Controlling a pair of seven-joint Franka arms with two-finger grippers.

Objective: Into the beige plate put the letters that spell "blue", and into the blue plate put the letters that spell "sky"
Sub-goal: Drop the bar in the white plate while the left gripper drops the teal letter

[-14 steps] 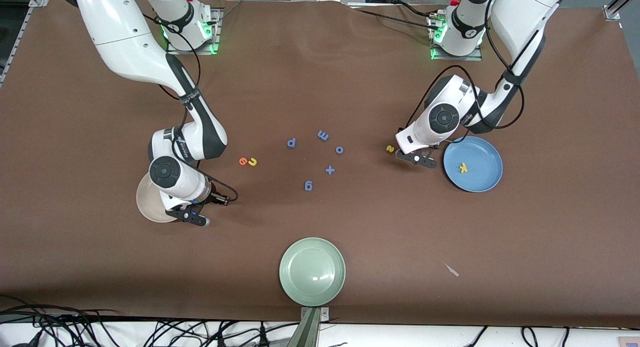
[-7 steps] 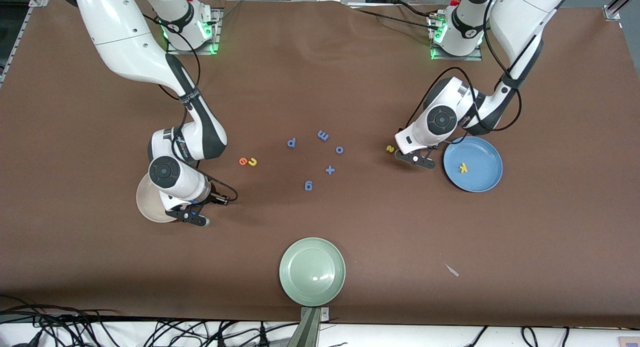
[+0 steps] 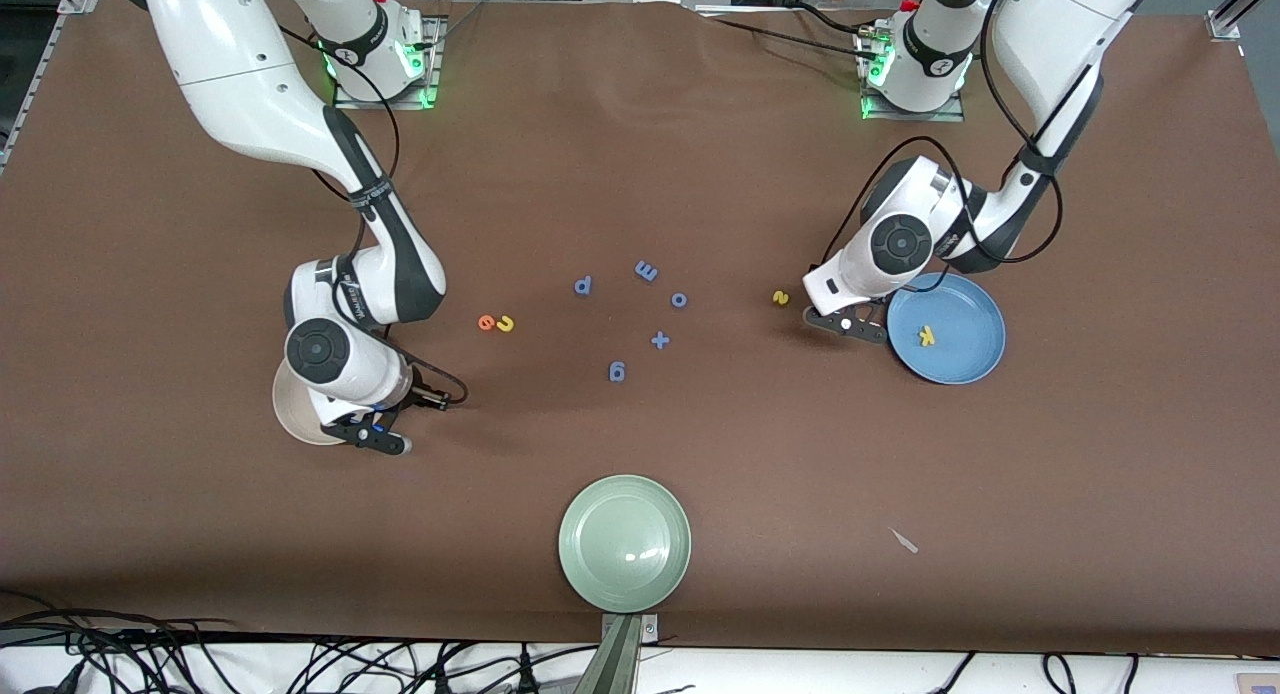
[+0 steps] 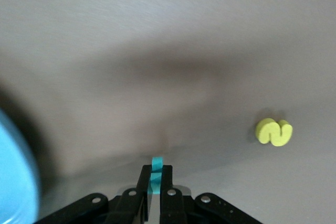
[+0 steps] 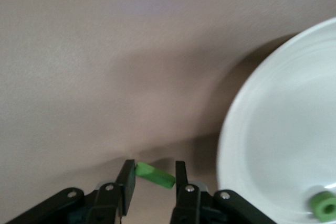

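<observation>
My left gripper (image 3: pixel 848 324) (image 4: pixel 155 171) is shut on the slim teal y (image 4: pixel 156 162), low beside the blue plate (image 3: pixel 962 304) (image 4: pixel 10 182). In that plate lies the yellow k (image 3: pixel 927 336). On the cloth close to this gripper rests the yellow s (image 3: pixel 781 297) (image 4: pixel 273 131). My right gripper (image 3: pixel 378 437) (image 5: pixel 153 170) is shut on the green stick l (image 5: pixel 155 176), held across its jaws just beside the beige plate (image 3: pixel 285 409) (image 5: pixel 273 129). The green b (image 5: pixel 321 204) lies in that plate. The orange e (image 3: pixel 486 323) and yellow u (image 3: pixel 505 323) lie side by side mid-table.
Several periwinkle letters (image 3: pixel 617 372) are scattered at the table's middle. A pale green plate (image 3: pixel 624 542) stands near the front camera's edge. A small pale scrap (image 3: pixel 903 540) lies nearer the front camera than the blue plate. The right arm hides most of the beige plate in the front view.
The left gripper closed on the teal y and shifted away from the yellow s toward the blue plate. The right gripper drifted a little toward the beige plate with the l.
</observation>
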